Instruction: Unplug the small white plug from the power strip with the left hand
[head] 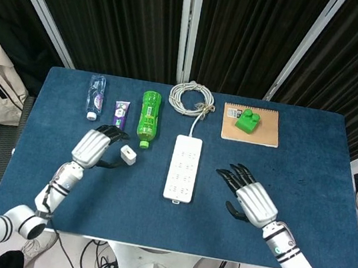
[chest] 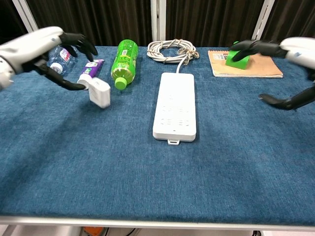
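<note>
Black curtains hang behind a blue tabletop (head: 305,193). The left hand (head: 93,146) has its fingers spread and holds nothing; the small white plug (head: 128,156) sits just off its fingertips, free of the power strip, and whether it touches them I cannot tell. Beyond the left hand lie a toothpaste tube (head: 120,114) and a water bottle (head: 95,96), with a green bottle (head: 149,114) a little further over. The power strip (head: 183,168) lies between the two hands, its cable running to a white coil (head: 192,98). The right hand (head: 248,196) is open too, fingers apart, well clear of the strip. Past it a green block (head: 248,120) sits on a brown notebook (head: 266,131)
</note>
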